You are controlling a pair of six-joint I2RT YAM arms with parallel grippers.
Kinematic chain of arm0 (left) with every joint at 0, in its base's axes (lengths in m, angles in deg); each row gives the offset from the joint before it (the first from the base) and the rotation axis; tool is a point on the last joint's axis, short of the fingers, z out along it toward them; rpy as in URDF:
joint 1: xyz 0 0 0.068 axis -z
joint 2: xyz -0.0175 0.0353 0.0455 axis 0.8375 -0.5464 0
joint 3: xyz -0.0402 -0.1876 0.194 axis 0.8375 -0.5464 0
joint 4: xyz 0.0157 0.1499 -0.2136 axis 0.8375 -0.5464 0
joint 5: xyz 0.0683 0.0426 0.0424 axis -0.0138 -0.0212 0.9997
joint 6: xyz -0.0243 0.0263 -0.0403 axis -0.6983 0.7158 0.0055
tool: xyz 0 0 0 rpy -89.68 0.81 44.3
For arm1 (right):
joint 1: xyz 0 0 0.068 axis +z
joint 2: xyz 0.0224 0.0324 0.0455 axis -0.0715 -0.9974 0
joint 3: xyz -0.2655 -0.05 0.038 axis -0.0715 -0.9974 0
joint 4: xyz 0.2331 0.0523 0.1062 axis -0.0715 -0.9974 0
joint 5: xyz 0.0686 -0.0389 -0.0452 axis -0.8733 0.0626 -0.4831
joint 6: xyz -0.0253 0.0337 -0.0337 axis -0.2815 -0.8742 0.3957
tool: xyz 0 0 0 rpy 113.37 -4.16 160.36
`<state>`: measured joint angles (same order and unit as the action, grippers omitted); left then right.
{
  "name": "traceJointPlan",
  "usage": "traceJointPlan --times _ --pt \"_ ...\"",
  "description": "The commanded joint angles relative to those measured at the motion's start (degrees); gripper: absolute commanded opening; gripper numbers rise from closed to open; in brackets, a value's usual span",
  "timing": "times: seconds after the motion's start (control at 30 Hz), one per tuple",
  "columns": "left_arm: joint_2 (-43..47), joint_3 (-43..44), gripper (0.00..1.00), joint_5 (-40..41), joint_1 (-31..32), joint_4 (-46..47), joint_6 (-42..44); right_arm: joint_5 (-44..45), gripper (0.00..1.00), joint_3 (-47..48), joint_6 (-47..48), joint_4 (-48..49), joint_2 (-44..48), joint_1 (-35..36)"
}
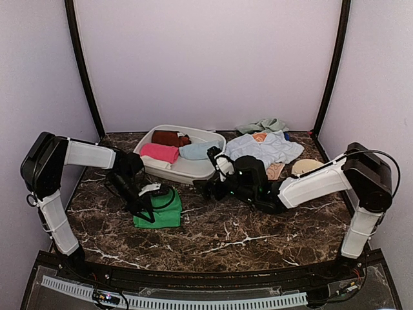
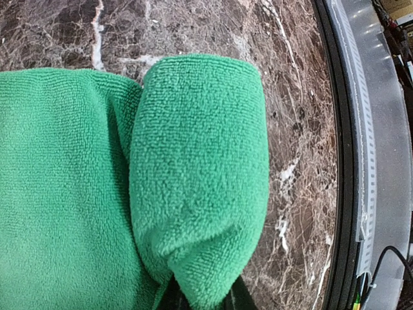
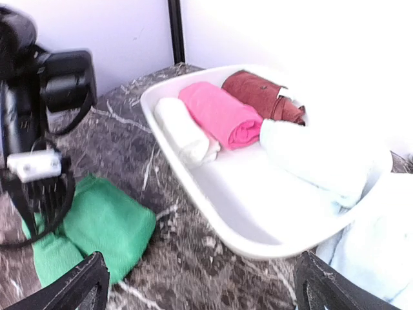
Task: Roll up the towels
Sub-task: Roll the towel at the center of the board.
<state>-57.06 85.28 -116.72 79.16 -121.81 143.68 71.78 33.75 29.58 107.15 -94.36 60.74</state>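
A bright green towel [image 1: 162, 210] lies on the marble in front of the left arm. My left gripper [image 1: 146, 208] is shut on its edge. In the left wrist view a folded flap of the green towel [image 2: 197, 174] curls up between my fingertips [image 2: 233, 301]. My right gripper [image 1: 205, 188] is open and empty, well above the table just right of the towel, by the basin's front. The right wrist view shows the green towel [image 3: 97, 229] and both wide-apart fingertips [image 3: 87, 284].
A white oval basin [image 1: 193, 173] holds rolled brown [image 3: 258, 93], pink [image 3: 219, 116], white [image 3: 184, 129] and pale blue [image 3: 316, 155] towels. A heap of pale blue and peach cloths [image 1: 264, 150] lies at back right, a teal cloth [image 1: 261, 124] behind it, a tan disc [image 1: 306, 166] beside.
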Motion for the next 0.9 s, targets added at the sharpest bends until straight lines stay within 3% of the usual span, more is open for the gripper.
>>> traceJointPlan --times 0.0,0.27,0.5,0.87 --pt "-3.3 -1.0 0.0 2.6 0.4 -4.2 -1.9 -0.3 1.0 -6.1 8.3 8.9 2.5 2.2" --pt "-6.3 -0.1 0.0 0.9 -0.4 -4.1 -3.4 -3.3 0.97 -3.0 34.8 0.3 -0.9 13.2" --pt "-7.4 -1.0 0.0 3.4 -0.9 -2.0 -4.8 -3.8 0.89 3.9 43.3 0.2 -8.9 18.1" --pt "-3.6 -4.6 0.0 0.8 -2.9 -3.1 0.2 -6.1 0.69 19.3 51.9 -5.7 -22.6 17.6"
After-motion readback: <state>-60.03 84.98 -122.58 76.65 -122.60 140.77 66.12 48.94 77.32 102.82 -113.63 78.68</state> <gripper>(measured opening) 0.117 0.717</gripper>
